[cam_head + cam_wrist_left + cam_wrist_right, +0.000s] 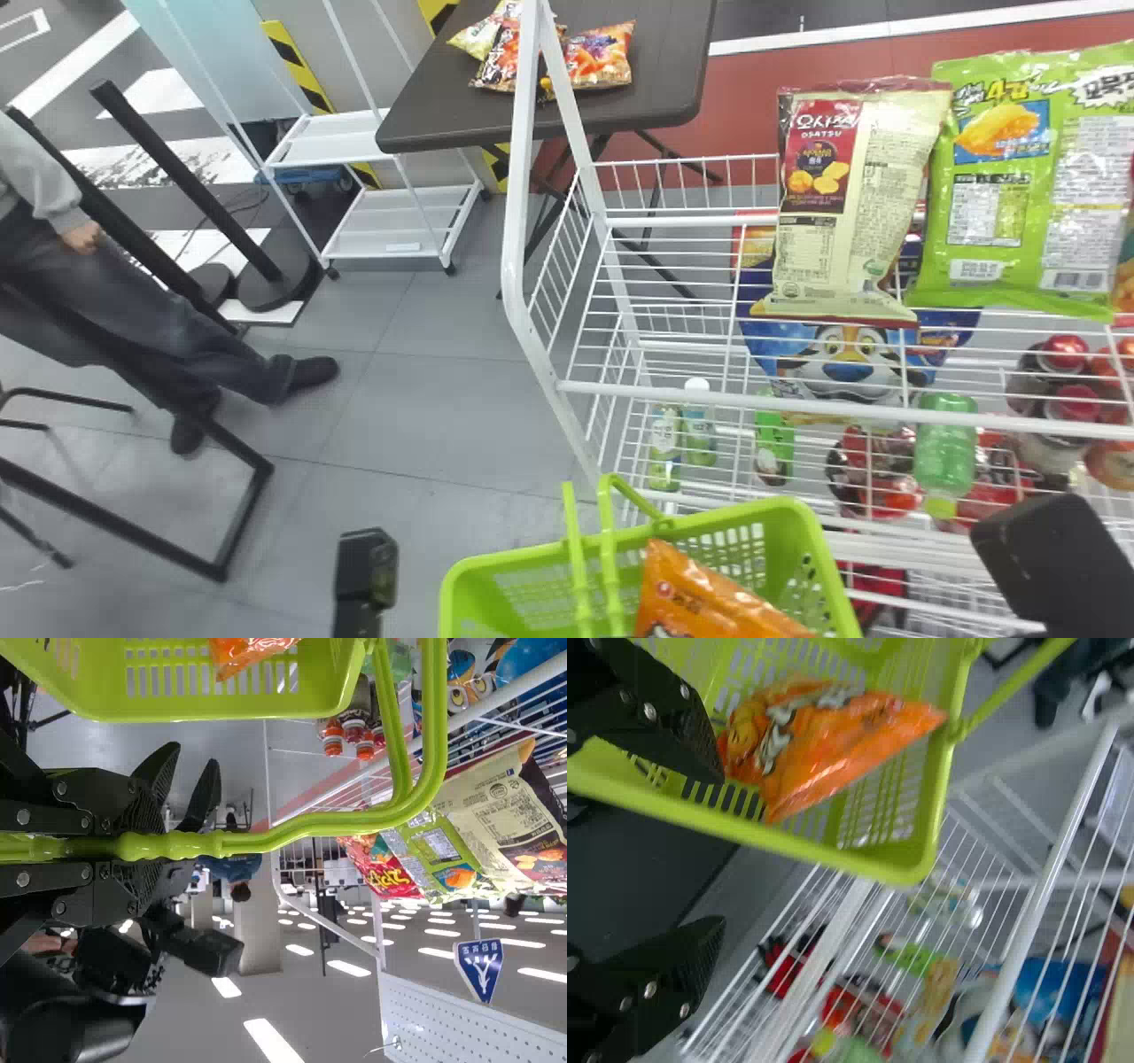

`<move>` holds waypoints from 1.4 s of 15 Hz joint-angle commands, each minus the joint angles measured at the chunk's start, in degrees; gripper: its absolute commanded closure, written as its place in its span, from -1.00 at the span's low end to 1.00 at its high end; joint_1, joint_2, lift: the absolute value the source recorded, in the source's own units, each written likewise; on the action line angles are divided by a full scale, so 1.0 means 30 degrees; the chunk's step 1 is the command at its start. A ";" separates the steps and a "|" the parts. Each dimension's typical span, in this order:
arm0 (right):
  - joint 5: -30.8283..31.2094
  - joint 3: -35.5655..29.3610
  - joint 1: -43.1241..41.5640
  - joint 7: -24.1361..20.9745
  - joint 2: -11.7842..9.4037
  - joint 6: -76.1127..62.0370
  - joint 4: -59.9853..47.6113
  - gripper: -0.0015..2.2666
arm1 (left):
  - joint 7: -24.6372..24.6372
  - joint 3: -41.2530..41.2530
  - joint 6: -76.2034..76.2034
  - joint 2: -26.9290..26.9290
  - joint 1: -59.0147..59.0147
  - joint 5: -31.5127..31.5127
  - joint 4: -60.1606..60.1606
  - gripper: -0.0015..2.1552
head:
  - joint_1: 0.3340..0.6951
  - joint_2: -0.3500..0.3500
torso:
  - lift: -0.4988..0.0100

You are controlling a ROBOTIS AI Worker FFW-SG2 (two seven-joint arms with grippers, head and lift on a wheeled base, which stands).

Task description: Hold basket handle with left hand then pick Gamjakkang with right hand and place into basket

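At the green basket, the left gripper had its fingers clenched on the raised handle, while the right gripper, near the basket's right side, held nothing, its fingers released and spread wide, one over the basket and the other outside its rim. The orange Gamjakkang bag lay inside the basket, close to the right gripper's inner finger; whether the two touched could not be told. Just beyond the basket and to its right stood a white wire rack, where a beige and red snack bag and a bright green snack bag stood upright side by side, the beige one nearer the basket. Lower on the rack, beyond the basket, were a blue bag with a cartoon animal face, a pair of small bottles and, farther to the basket's right, a green bottle and some red-topped containers. Well beyond the basket, a dark table carried several snack bags, and a white shelf cart stood on the floor beyond the basket and to its left.
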 commanded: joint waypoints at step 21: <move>-0.9962 -0.9462 0.3313 -0.1246 0.1245 -2.7799 0.8563 -0.90 | -0.0080 -0.0086 0.0022 -0.0059 -0.0117 0.0000 0.0375 0.99 | 1.00 -0.21 | 0.89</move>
